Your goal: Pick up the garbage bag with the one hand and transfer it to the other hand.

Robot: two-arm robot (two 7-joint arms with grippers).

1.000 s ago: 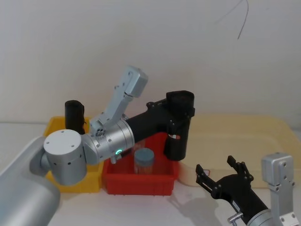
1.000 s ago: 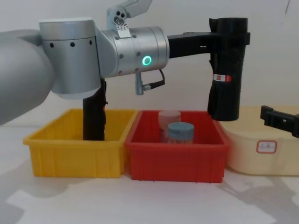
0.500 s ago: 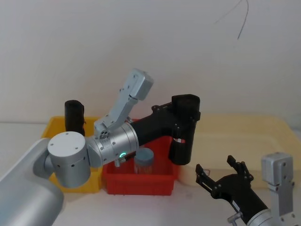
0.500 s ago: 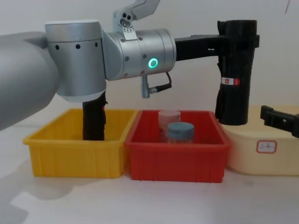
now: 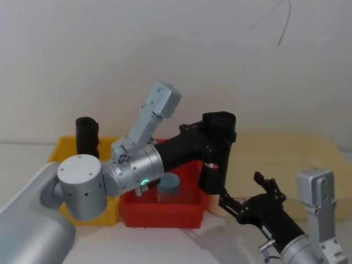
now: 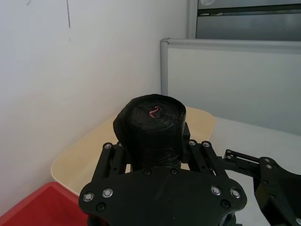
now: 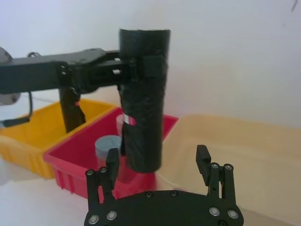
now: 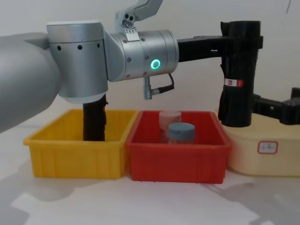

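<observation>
left slotted black gripper (image 8: 241, 41) clamps the tall black cylindrical garbage bag roll (image 8: 236, 101) near its top; right slim black gripper (image 5: 240, 190) gapes wide at its 5 o'clock, just beside

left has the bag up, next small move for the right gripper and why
Probably ease the right gripper forward until its open jaws straddle the garbage bag below the red band. The left gripper holds the roll upright near its top, and the lower end sits just ahead of the jaws.
</observation>
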